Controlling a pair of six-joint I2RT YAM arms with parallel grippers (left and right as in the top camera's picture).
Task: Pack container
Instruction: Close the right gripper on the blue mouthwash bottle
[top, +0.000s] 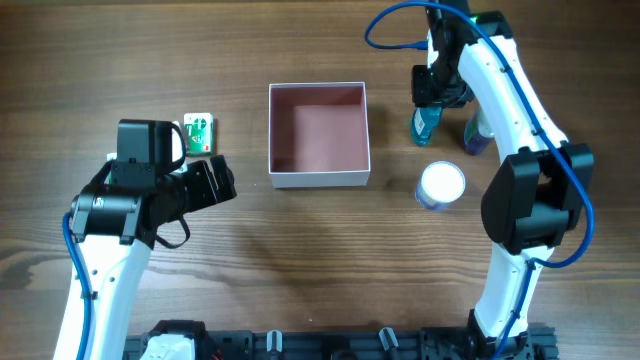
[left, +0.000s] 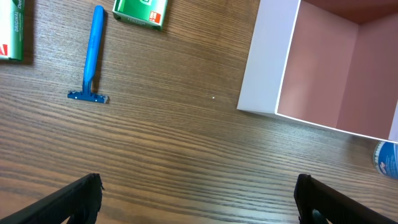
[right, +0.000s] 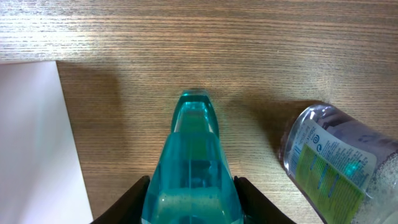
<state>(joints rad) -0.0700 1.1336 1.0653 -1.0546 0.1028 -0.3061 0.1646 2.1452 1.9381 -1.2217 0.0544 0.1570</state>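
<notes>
At mid-table sits the square, shallow white container (top: 320, 180), only its dusty-pink floor showing. Bare wood lies open along its near and left walls. To its right, the right gripper (right: 191, 198) reaches down, clamped on the flanks of a clear teal plastic bottle (right: 193, 143), near a clear green-labelled bottle (right: 336, 168). To its left, the left gripper (left: 199, 193) hovers over wood, jaws wide apart, near a blue plastic razor (left: 92, 56).
</notes>
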